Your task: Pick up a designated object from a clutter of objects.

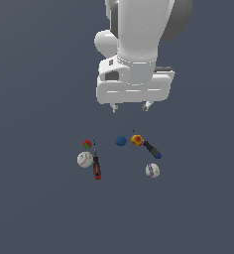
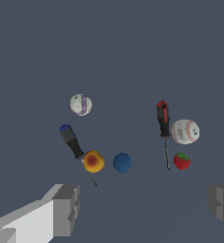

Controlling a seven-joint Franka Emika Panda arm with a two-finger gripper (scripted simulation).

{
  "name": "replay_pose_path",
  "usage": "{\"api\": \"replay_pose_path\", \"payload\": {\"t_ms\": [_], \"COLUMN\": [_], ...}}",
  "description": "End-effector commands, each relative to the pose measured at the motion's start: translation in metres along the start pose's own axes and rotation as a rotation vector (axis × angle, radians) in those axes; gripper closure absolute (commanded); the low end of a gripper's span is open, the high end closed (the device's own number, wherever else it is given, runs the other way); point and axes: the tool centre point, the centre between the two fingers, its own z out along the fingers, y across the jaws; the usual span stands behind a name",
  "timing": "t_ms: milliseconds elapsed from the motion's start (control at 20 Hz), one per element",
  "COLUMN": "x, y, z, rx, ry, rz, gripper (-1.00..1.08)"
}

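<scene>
The small solid-blue ball (image 1: 121, 141) lies on the grey floor, also in the wrist view (image 2: 122, 162). Right beside it is the orange-and-red ball (image 1: 136, 140) (image 2: 93, 161), with the black-blue tool (image 1: 152, 149) (image 2: 71, 141) touching that. The clutter also holds two white stitched balls (image 1: 85, 159) (image 1: 152, 170), a red-green piece (image 1: 87, 144) (image 2: 182, 161) and a red-black screwdriver (image 1: 96, 167) (image 2: 163, 118). My gripper (image 1: 131, 106) hangs open and empty well above the blue ball. In the wrist view its fingers (image 2: 65, 209) stand wide apart.
The floor is plain dark grey all round the clutter. The white balls show in the wrist view too (image 2: 80, 104) (image 2: 185, 131).
</scene>
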Motion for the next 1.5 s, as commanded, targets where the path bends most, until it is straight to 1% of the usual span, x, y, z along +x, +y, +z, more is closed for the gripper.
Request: {"api": "replay_pose_path", "payload": {"t_ms": [0,150,450,800,1100,1450], "x": [0.000,0.001,0.004,0.004,0.003,-0.003], "y": [0.000,-0.001,-0.004,-0.004,-0.001,0.003], "z": [0.000,0.000,-0.005,0.000,0.024,0.076], "rx": [0.000,0.005,0.029,0.028,0.024,0.018], "ry": [0.000,-0.001,-0.006,-0.006,-0.007,-0.010], "rz": [0.000,0.004,0.032,0.021,-0.036,-0.160], "gripper": [-0.92,-0.92,-0.92,-0.92,-0.92,-0.92]}}
